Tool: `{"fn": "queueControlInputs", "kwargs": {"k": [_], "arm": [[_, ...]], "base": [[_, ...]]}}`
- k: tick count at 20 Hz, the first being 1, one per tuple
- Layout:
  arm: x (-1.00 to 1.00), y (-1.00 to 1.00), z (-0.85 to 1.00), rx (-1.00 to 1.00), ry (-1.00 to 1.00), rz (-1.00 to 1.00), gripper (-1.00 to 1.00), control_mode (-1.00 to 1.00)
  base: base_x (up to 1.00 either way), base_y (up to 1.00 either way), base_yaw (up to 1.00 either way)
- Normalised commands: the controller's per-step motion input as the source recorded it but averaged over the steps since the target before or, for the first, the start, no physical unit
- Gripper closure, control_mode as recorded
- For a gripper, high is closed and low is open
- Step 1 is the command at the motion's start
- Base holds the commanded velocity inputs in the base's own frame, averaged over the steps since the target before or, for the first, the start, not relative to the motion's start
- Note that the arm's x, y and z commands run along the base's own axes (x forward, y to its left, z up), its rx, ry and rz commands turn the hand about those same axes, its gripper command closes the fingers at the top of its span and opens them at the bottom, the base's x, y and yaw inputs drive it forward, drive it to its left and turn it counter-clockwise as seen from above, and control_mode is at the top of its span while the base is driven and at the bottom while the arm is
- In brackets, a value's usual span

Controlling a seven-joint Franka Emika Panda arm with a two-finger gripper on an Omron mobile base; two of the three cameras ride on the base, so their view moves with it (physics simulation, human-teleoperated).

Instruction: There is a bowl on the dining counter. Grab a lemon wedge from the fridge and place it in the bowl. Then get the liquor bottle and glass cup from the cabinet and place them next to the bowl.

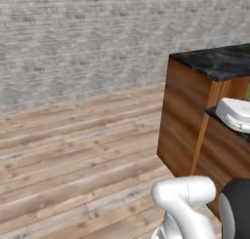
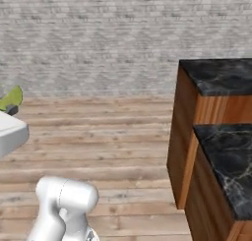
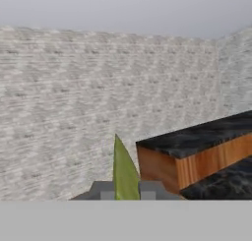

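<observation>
Facing: grey brick wall [image 1: 73,38] across the back, plank floor [image 1: 73,150] below it
Dining counter: [image 2: 216,75] black veined marble top over reddish-brown wood, at my right; its corner end nearest me, a lower marble step on the near side
My arm: white elbow joint low in both base views, hand raised toward the counter
My pincer: [image 3: 126,193] fingers pressed on the lemon wedge, pinching it between them
Lemon wedge: [image 3: 124,171] yellow-green sliver, upright, pointed tip up, poking out at the left edge of the right base view too
</observation>
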Motion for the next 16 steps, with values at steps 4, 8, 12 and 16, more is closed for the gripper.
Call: {"fn": "queueControlInputs", "kwargs": {"k": [4,8,12,16], "arm": [[0.00,0.00,0.00,0.00,0.00,0.00,1.00,1.00],[0.00,0.00,0.00,0.00,0.00,0.00,1.00,1.00],[0.00,0.00,0.00,0.00,0.00,0.00,1.00,1.00],[0.00,0.00,0.00,0.00,0.00,0.00,1.00,1.00]], "base": [[1.00,0.60,-0.53],[1.00,0.61,-0.52],[1.00,0.67,-0.50],[1.00,0.74,-0.43]]}}
